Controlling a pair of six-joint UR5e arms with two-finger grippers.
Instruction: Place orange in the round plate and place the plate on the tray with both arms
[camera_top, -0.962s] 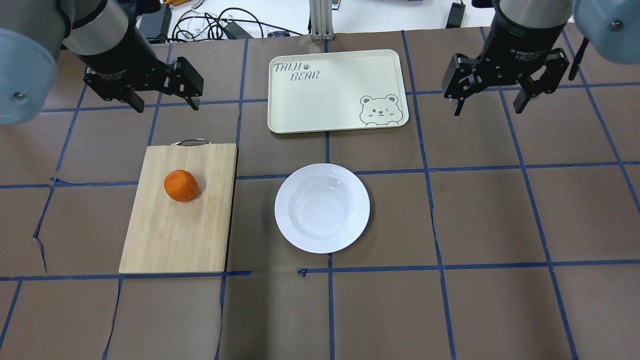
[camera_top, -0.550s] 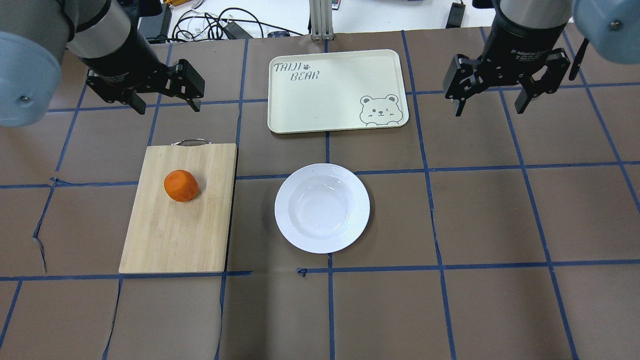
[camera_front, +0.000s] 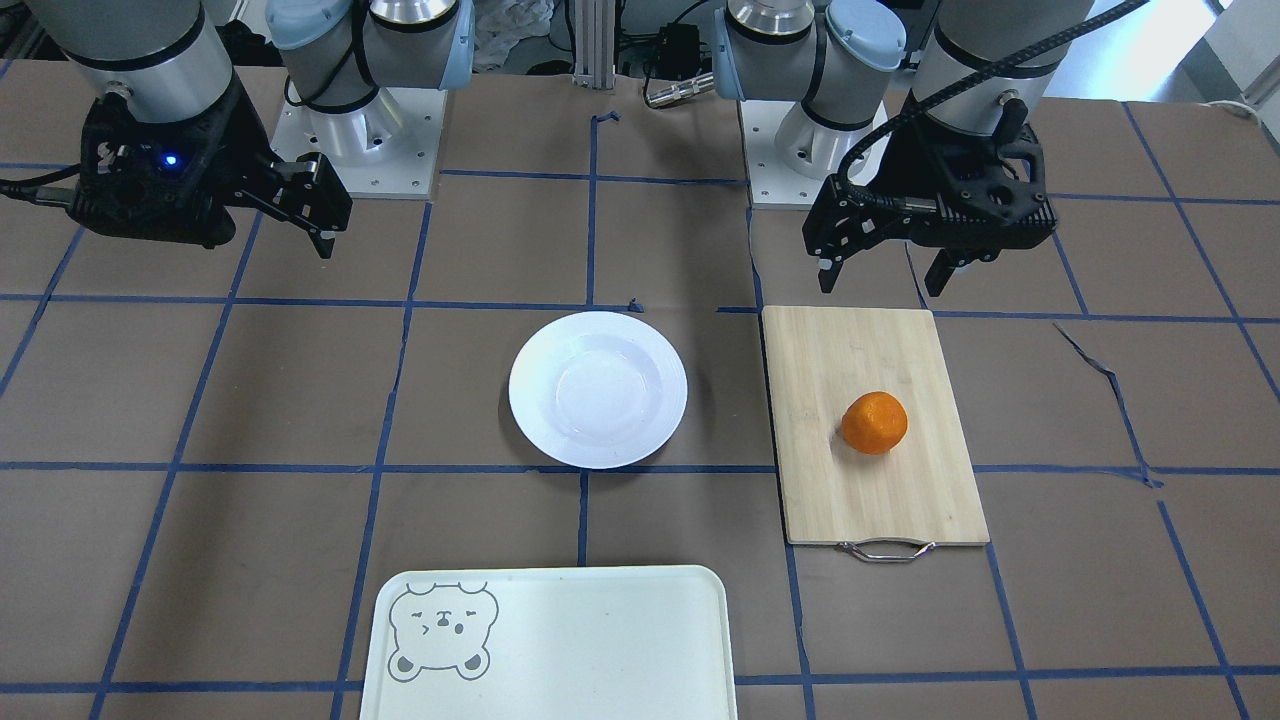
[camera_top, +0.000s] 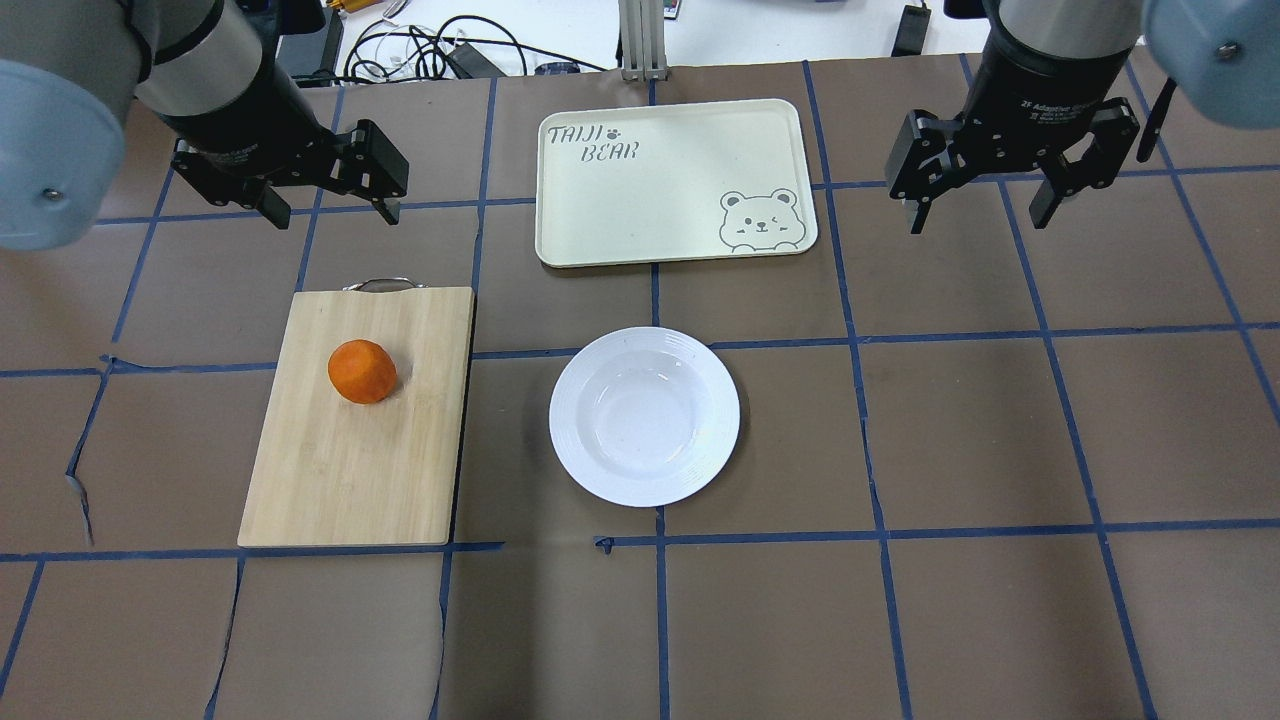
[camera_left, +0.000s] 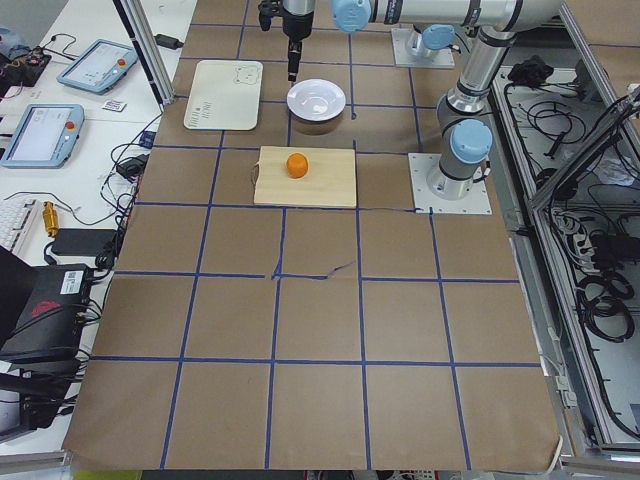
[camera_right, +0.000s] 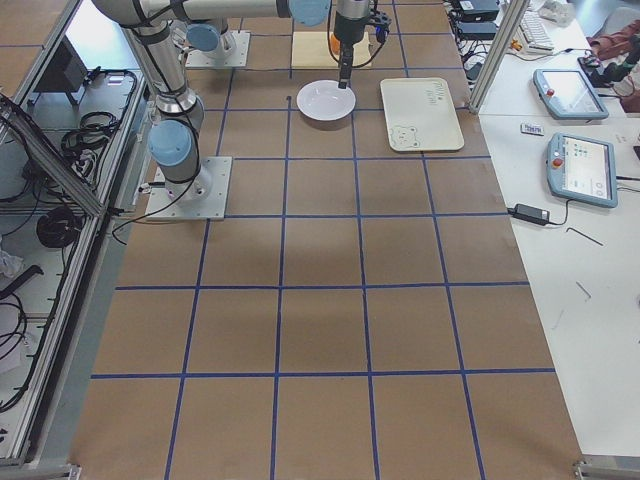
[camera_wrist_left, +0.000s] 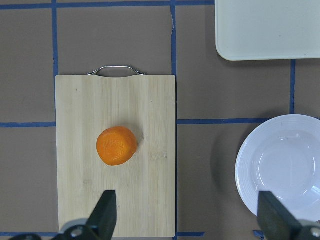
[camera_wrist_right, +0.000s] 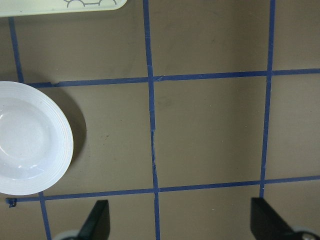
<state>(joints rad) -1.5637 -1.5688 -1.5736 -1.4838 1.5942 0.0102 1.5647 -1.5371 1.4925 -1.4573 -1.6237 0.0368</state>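
Left gripper (camera_top: 332, 208): jaws spread wide, empty, raised clear of the orange (camera_top: 362, 371) on the cutting board (camera_top: 350, 470). Right gripper (camera_top: 978, 218): jaws equally wide, empty, raised right of the round plate (camera_top: 590, 460).

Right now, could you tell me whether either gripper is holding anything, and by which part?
Nothing is held: the left gripper and right gripper are both open and empty, and the orange lies untouched on the cutting board.

one orange (camera_top: 362, 371), one plate (camera_top: 722, 416), one tray (camera_top: 660, 200), one cutting board (camera_top: 340, 480), two grippers (camera_top: 332, 212) (camera_top: 977, 222)
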